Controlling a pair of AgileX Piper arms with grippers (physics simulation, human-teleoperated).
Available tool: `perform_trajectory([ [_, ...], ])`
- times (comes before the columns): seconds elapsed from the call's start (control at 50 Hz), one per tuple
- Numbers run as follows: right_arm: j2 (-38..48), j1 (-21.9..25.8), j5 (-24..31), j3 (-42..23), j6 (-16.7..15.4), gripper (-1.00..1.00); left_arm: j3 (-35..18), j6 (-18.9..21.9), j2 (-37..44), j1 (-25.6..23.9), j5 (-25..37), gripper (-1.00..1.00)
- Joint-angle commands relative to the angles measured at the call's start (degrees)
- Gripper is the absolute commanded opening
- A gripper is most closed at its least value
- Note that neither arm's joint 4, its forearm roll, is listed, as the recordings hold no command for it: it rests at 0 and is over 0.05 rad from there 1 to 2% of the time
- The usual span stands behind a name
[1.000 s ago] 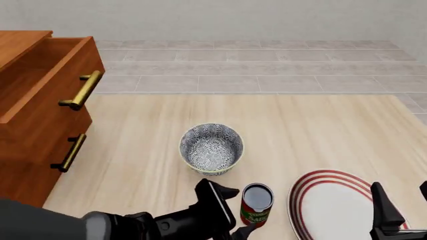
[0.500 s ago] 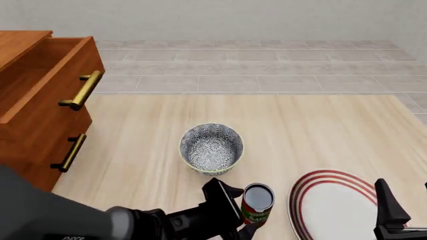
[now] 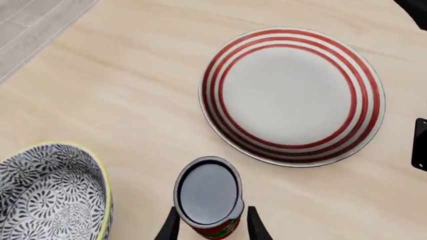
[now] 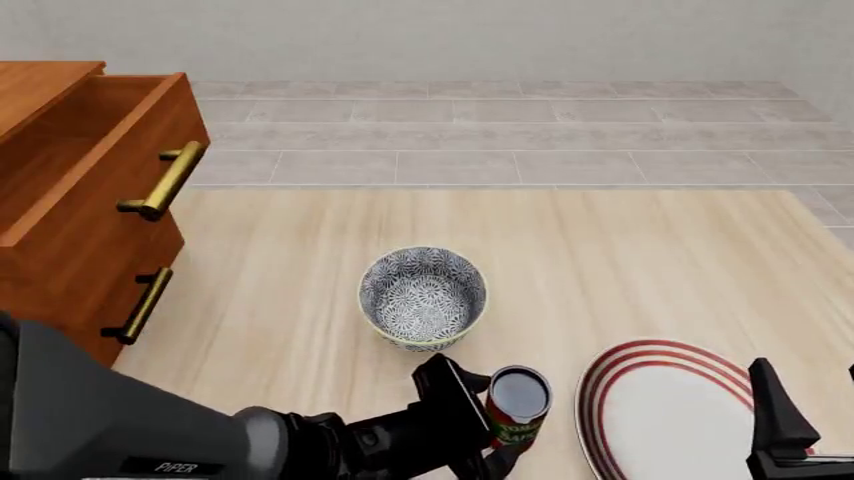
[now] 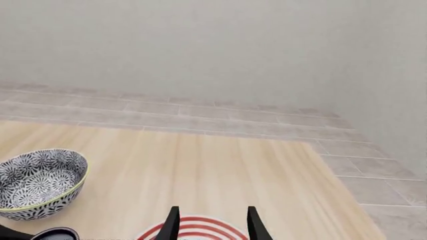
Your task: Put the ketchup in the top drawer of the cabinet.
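The ketchup [image 4: 515, 405], a small red-labelled can with a dark grey top, stands upright on the table between the bowl and the plate. My left gripper [image 4: 481, 421] reaches it from the left, open, with one finger on each side of the can. In the left wrist view the ketchup [image 3: 207, 194] stands between the two fingers [image 3: 171, 226] with small gaps. At the far left the cabinet [image 4: 47, 320] has its top drawer [image 4: 100, 150] pulled out, brass handle [image 4: 166, 181] facing right. My right gripper [image 4: 814, 412] hangs open over the plate, nothing between its fingers.
A blue-white patterned bowl [image 4: 422, 297] stands just behind the can. A white plate with red rings [image 4: 663, 412] lies to the can's right. The lower drawer [image 4: 80, 330] is shut. Beyond the table's far edge is a grey tiled floor [image 4: 507, 140].
My left arm has slid forward to the right, so its fingers now straddle the can. The can, bowl and plate have not moved; the right gripper barely shifted.
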Motion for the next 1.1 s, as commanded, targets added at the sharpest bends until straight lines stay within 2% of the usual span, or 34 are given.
perform_trajectory([
  [0.02,0.0,0.25,-0.38,0.63,-0.14,1.0,-1.21,-0.09,-0.02,-0.57,1.23,1.0],
  [0.18,0.0,0.5,0.02,0.9,-0.09,1.0,-2.83,0.74,-0.75,-0.61,3.15,1.0],
  [0.36,0.0,0.52,0.11,0.97,-0.19,1.0,-2.42,1.46,-0.72,-0.55,2.23,1.0],
  [0.38,0.0,0.54,0.13,1.01,-0.18,1.0,-2.21,1.3,-1.01,-0.63,2.17,-1.0],
  [0.48,0.0,0.49,0.12,1.03,-0.28,1.0,-1.52,1.45,-2.34,-0.44,2.18,-1.0],
  [0.56,0.0,0.37,0.14,0.97,-0.28,1.0,-0.43,3.8,-4.35,0.36,1.85,-1.0],
  [0.64,0.0,0.39,0.19,0.99,-0.3,1.0,-0.08,4.1,-6.19,-0.01,2.89,-1.0],
  [0.84,0.0,0.54,0.28,1.01,-0.51,1.0,1.94,4.34,-17.51,-1.21,8.08,-1.0],
  [0.88,0.0,0.53,0.32,1.0,-0.45,1.0,2.82,5.7,-20.22,-0.95,8.58,-1.0],
  [1.0,0.0,0.42,0.3,1.04,-0.3,1.0,2.8,5.37,-27.26,-1.21,13.76,-1.0],
  [1.06,0.0,0.25,0.35,1.05,-0.21,1.0,2.39,4.06,-31.26,0.01,17.11,-1.0],
  [1.1,0.0,0.37,0.3,1.05,-0.36,1.0,2.09,4.57,-33.89,0.49,19.65,-1.0],
])
